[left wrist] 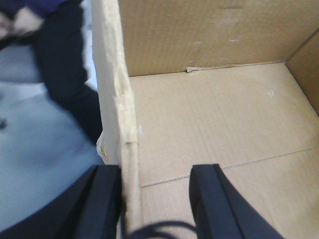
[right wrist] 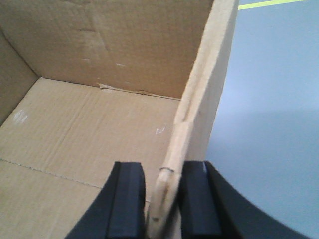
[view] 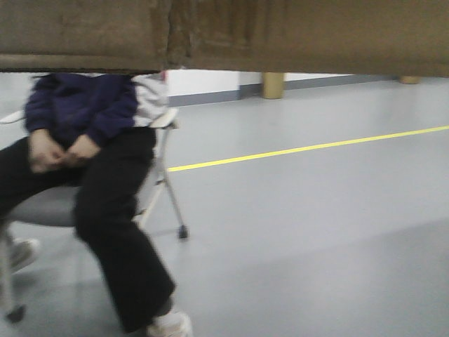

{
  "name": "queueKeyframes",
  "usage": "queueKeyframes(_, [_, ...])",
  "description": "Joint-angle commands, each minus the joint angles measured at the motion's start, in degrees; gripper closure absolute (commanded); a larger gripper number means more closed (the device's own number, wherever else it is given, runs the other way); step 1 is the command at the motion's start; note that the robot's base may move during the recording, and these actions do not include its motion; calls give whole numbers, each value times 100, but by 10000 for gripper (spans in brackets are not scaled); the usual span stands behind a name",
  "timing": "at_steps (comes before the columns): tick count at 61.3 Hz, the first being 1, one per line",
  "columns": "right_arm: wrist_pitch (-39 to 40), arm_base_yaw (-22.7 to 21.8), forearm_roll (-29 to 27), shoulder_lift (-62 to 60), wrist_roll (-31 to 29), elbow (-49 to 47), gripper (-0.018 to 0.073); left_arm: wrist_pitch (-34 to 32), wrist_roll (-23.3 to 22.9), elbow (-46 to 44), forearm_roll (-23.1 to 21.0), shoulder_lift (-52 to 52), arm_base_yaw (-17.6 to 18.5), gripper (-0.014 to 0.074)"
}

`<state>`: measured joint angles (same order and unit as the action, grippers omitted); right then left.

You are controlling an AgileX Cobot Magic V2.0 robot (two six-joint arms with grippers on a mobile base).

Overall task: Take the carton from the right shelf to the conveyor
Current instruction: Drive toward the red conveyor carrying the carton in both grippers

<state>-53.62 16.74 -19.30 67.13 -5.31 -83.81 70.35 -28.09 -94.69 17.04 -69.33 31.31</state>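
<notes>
Brown carton (view: 280, 35) overhead; seated person (view: 98, 140) beyond.

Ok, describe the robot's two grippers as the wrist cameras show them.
The left gripper has two matte black, blocky fingers with flat inner faces. A thin black cable loops between their bases. The right gripper has the same matte black fingers, rounded at the tips, and the outer one broadens into a curved black housing. No markings or labels show. The arms themselves are out of view.

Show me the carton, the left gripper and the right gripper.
carton (right wrist: 89, 124): right wrist view, inner floor.
left gripper (left wrist: 155, 174): left wrist view, between fingertips.
right gripper (right wrist: 162, 172): right wrist view, between fingertips.
</notes>
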Motion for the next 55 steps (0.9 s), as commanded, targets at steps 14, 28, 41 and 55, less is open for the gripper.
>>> queueKeyframes(14, [314,-53,239,-41,-137,1,628,-38,211,-56,20,107,42,605])
queueKeyframes(28, [314,-53,239,-41,-137,1,628,-38,211,-56,20,107,42,605])
queueKeyframes(41, [314,-53,239,-41,-137,1,628,-38,211,-56,36,107,42,605])
queueKeyframes(55, [314,-53,239,-41,-137,1,628,-38,211,-56,73,107,42,605])
